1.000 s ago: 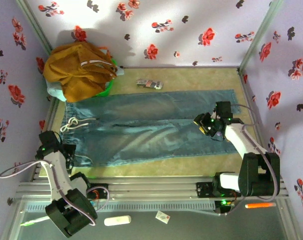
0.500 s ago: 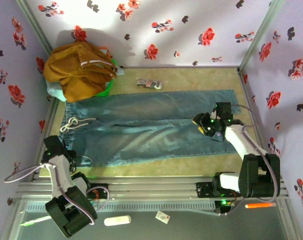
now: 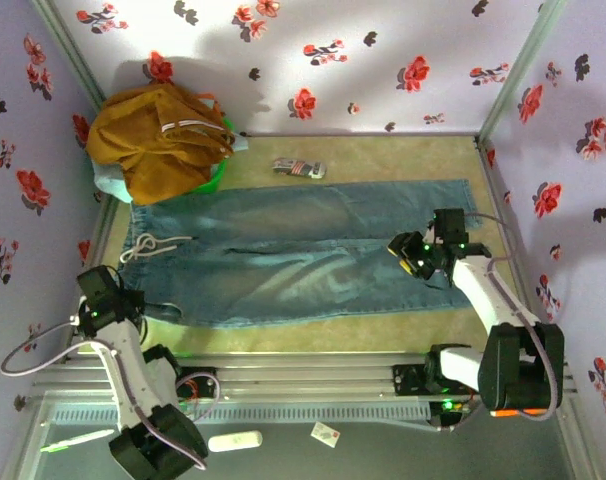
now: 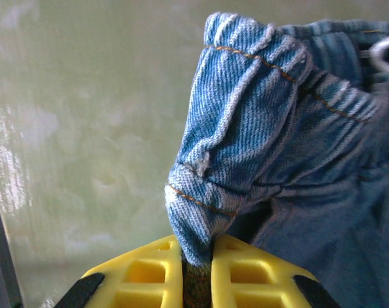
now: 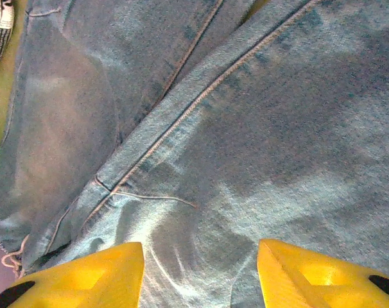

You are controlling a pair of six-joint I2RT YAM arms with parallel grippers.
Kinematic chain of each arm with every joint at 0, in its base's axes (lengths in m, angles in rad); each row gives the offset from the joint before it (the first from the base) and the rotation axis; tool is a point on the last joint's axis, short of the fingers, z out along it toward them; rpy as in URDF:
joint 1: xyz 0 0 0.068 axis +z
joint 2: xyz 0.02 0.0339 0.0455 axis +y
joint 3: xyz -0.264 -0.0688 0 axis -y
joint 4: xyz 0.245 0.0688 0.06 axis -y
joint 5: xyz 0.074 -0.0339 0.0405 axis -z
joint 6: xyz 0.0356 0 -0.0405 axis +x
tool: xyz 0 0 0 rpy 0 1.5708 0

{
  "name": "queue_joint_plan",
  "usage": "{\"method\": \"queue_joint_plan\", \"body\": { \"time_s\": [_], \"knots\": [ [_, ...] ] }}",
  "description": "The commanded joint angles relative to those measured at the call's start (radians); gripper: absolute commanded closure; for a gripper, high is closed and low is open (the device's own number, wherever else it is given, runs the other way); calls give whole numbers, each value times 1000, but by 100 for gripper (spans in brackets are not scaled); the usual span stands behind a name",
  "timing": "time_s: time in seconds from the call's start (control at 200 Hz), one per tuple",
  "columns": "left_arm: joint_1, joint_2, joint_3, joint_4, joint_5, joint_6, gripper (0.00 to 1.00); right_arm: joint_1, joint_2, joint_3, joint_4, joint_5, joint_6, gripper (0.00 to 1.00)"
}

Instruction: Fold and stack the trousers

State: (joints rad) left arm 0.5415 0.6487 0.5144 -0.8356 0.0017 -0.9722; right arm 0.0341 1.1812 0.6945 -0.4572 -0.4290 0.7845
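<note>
Left gripper point(image 4: 196, 260), table's point(image 3: 383, 160) near-left corner: jaws clamped on the waistband corner of the trousers point(image 3: 313, 250) (thin pinch, hem edge only). Right gripper point(image 5: 201, 256), table's right side: jaws apart over a leg, holding nothing. The trousers lie flat across the table's middle. If you lift fast, the corner may slip out, or the free leg may drag and skew your fold.

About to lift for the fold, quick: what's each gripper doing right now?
Left gripper: closed on the trousers, at the waistband corner.
Right gripper: open over a trouser leg, holding nothing.
</note>
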Motion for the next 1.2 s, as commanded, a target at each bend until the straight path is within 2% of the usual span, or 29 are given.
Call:
{"method": "queue_joint_plan", "body": {
  "time_s": [0.0,0.11,0.265,0.335,0.49,0.615,0.74,0.815,0.925,1.005,1.04,1.145,1.195],
  "knots": [
    [1,-36,61,-31,50,29,100,-34,-43,-10,-99,49,-21,48],
    [1,-35,93,-34,71,31,100,-136,-81,-39,-201,94,-11,47],
    [0,-31,99,-8,105,23,100,-288,-126,-70,-341,279,36,37],
    [1,-26,104,0,110,22,100,-326,-152,-96,-354,323,72,36],
    [0,-9,112,24,132,27,100,-370,-176,-142,-394,443,140,24],
    [1,5,129,29,139,33,100,-406,-174,-178,-360,460,148,23],
    [1,8,134,33,153,33,100,-438,-130,-221,-233,367,144,27],
    [0,8,136,33,165,35,100,-439,-76,-235,-149,337,146,32],
    [1,8,146,28,173,41,100,-445,32,-229,-74,305,148,44],
    [1,8,155,23,173,45,100,-458,115,-222,-13,280,133,59],
    [1,10,158,21,173,46,100,-468,148,-215,3,264,126,71],
    [1,15,177,14,174,48,100,-487,203,-205,54,210,99,94],
    [1,17,191,6,175,49,100,-488,198,-209,65,194,94,99]
  ]
}}
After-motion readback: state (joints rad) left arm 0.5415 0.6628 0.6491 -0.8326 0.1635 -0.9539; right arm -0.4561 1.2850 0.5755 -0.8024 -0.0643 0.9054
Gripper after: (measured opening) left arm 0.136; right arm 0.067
